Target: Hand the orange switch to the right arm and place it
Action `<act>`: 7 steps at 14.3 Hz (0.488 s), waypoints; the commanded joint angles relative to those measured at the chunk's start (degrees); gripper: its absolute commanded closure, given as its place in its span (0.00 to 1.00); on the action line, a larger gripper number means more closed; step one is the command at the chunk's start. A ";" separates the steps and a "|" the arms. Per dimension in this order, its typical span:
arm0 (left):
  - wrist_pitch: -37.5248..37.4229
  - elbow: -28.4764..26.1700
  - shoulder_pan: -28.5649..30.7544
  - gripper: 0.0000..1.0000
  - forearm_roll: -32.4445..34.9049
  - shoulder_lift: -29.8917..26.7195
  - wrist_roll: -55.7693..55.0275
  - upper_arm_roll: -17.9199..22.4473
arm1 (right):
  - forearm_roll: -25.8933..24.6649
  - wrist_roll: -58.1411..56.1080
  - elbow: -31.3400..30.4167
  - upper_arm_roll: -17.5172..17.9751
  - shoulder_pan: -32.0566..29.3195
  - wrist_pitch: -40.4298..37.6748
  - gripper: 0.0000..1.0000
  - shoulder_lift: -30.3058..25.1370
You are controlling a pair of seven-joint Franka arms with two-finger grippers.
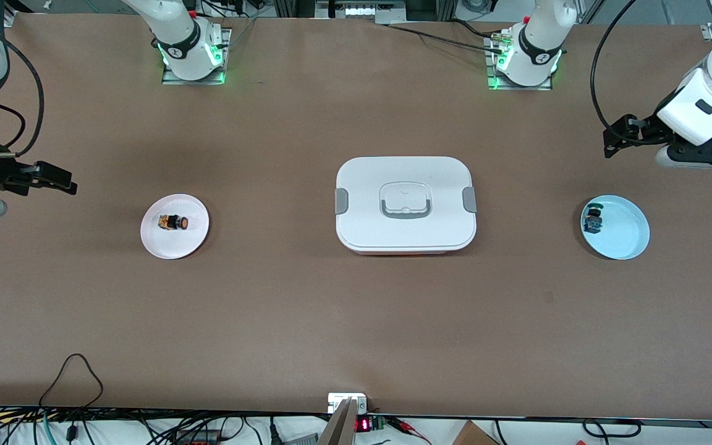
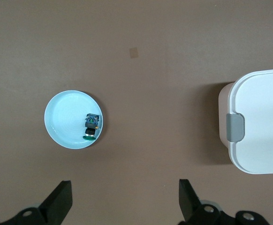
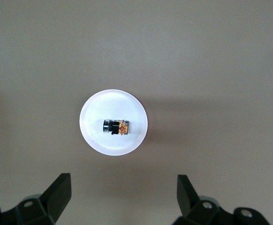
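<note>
The orange switch (image 1: 173, 221) is found lying on its side on the pink plate (image 1: 192, 238) toward the right arm's end of the bench (image 1: 356, 321). The right gripper (image 1: 62, 179) is held in the air at that bench end, jaws wide and empty. The left gripper (image 1: 615, 133) is held likewise near the blue plate (image 1: 631, 241), jaws wide. A closed white box (image 1: 405, 232) is set mid-bench, well apart from both plates, with bare bench between.
</note>
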 commanded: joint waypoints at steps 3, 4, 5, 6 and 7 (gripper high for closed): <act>-0.94 1.13 0.11 0.00 -0.88 0.72 0.46 0.07 | -0.79 2.95 0.13 0.33 -0.76 -0.73 0.00 -2.87; -0.94 1.13 0.11 0.00 -0.89 0.80 0.46 0.07 | -0.96 3.30 0.13 0.33 -0.76 -0.90 0.00 -3.66; -0.94 1.13 0.11 0.00 -0.89 0.72 0.46 0.07 | -1.22 3.31 0.13 0.33 -0.93 -1.34 0.00 -4.27; -0.94 1.13 0.11 0.00 -0.89 0.72 0.46 0.07 | -1.31 3.39 0.13 0.50 -0.94 -2.65 0.00 -4.72; -0.94 1.13 0.11 0.00 -0.89 0.80 0.46 0.07 | -1.40 3.65 0.13 0.59 -0.85 -4.66 0.00 -4.98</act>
